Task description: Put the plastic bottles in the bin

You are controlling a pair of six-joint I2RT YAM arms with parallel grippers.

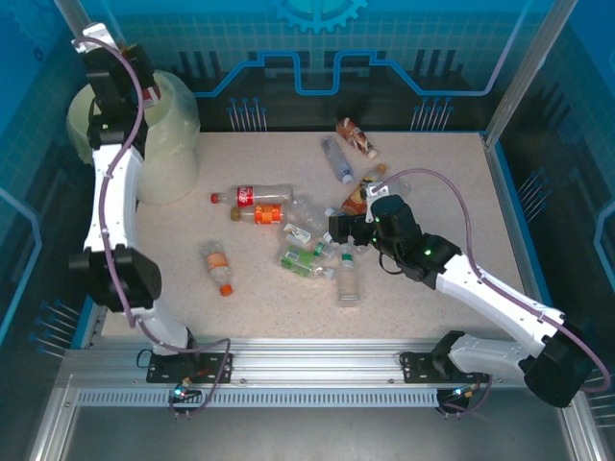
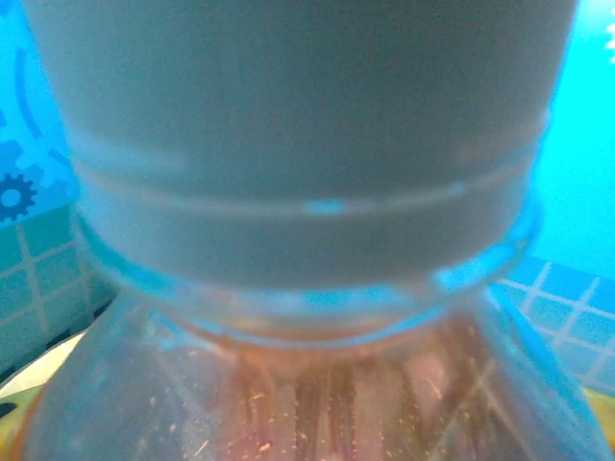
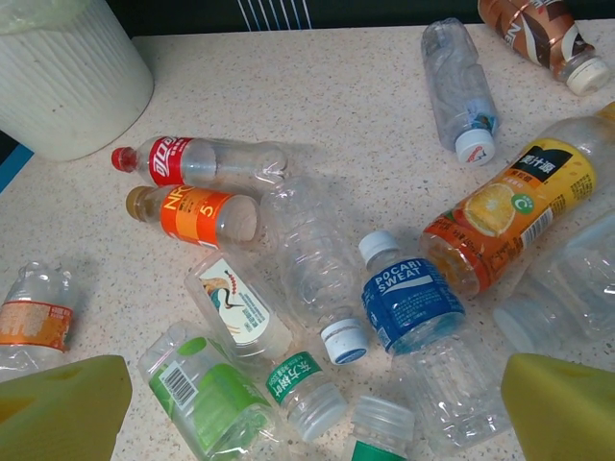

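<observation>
Left arm extends toward the far left, left tool point(image 1: 100, 46) raised high, its jaws hidden. Right arm reaches low toward the centre, right tool point(image 3: 312, 394) spread wide.

Before my matt yellow pads point(image 3: 58, 408), glossy clear plastic bottles point(image 3: 312, 254), matt speckled tabletop point(image 3: 317, 96), ribbed matt plastic bin point(image 3: 67, 86).

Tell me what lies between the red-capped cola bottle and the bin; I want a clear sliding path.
Bare table: nothing lies between the cola bottle and the bin, as the right wrist view shows.
</observation>
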